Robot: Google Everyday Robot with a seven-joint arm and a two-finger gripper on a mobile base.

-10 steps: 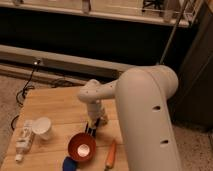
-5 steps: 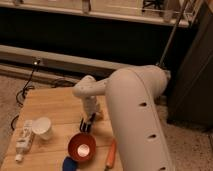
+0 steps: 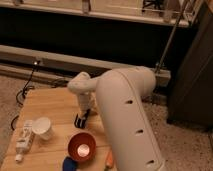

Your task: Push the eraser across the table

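The eraser (image 3: 78,123), a matte black bar, lies mid-table, its shape merging with the dark tip of the gripper (image 3: 82,117), which meets it from the far side. Its long axis and the gripper's opening cannot be told. The smooth planked wooden table (image 3: 50,102) runs left, and 1 glossy red bowl (image 3: 81,146) sits just nearer.

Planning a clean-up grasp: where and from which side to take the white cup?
Probably the rim wall, from above: the white cup stands upright, mouth open upward, and the white bottle lies close beside it, crowding a side approach there. The gripper is low over the table, on the cup's other side.
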